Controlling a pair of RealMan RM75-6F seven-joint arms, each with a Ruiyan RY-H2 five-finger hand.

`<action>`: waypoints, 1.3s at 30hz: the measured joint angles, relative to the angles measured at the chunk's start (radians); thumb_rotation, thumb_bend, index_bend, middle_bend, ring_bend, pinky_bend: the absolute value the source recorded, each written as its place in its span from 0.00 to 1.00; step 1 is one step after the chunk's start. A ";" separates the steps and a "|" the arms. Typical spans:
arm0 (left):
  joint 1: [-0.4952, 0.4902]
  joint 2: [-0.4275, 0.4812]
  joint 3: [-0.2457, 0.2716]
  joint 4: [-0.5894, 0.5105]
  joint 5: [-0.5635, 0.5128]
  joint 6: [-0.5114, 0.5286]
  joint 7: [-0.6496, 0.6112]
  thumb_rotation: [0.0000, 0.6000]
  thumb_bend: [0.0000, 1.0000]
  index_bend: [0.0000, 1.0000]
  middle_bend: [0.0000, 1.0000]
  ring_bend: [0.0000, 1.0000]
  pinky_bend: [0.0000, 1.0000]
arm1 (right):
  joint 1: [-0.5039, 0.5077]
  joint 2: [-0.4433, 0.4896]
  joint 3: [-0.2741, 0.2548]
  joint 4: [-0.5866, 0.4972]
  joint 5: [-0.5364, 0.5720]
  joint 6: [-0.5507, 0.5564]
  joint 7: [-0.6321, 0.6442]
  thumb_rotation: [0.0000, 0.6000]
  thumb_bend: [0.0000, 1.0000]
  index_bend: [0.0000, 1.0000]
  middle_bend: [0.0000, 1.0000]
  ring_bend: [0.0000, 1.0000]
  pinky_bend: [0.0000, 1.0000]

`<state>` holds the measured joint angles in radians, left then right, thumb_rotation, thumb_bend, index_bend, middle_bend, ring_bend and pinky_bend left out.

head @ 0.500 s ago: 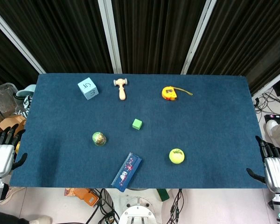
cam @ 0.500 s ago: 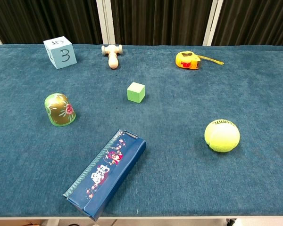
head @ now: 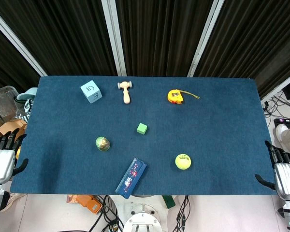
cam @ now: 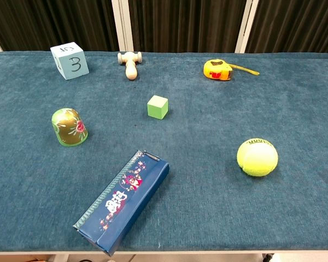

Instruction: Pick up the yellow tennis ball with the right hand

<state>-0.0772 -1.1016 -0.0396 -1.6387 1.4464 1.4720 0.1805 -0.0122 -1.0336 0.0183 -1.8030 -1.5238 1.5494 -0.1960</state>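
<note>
The yellow tennis ball (head: 183,161) (cam: 257,157) lies on the blue table near the front edge, right of centre. My right hand (head: 283,172) hangs off the table's right front corner, fingers spread and holding nothing, well to the right of the ball. My left hand (head: 3,157) sits off the left front corner, fingers apart and empty. Neither hand shows in the chest view.
On the blue table (head: 222,121) are a dark blue patterned box (head: 131,177), a green painted egg-shaped doll (head: 103,143), a small green cube (head: 142,128), a light blue number cube (head: 91,91), a wooden mallet (head: 126,91) and a yellow tape measure (head: 176,96).
</note>
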 measured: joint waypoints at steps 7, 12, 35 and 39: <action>0.003 -0.003 -0.002 -0.003 -0.005 0.006 0.006 1.00 0.28 0.14 0.00 0.00 0.11 | 0.023 -0.006 -0.012 0.000 -0.037 -0.041 0.037 1.00 0.21 0.05 0.23 0.23 0.27; 0.005 -0.005 -0.003 -0.007 -0.008 0.009 0.015 1.00 0.28 0.14 0.00 0.00 0.11 | 0.082 -0.011 -0.033 -0.003 -0.092 -0.147 0.114 1.00 0.21 0.06 0.23 0.23 0.27; 0.005 -0.002 -0.010 -0.004 -0.023 0.006 0.009 1.00 0.28 0.14 0.00 0.00 0.11 | 0.356 -0.342 0.017 0.215 0.012 -0.511 0.050 1.00 0.21 0.21 0.28 0.35 0.34; 0.004 -0.002 -0.010 -0.003 -0.022 0.005 0.010 1.00 0.28 0.14 0.00 0.00 0.11 | 0.374 -0.374 0.021 0.240 0.020 -0.518 0.057 1.00 0.21 0.24 0.31 0.38 0.35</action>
<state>-0.0735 -1.1034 -0.0495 -1.6414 1.4245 1.4765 0.1901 0.3620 -1.4079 0.0389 -1.5629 -1.5037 1.0318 -0.1394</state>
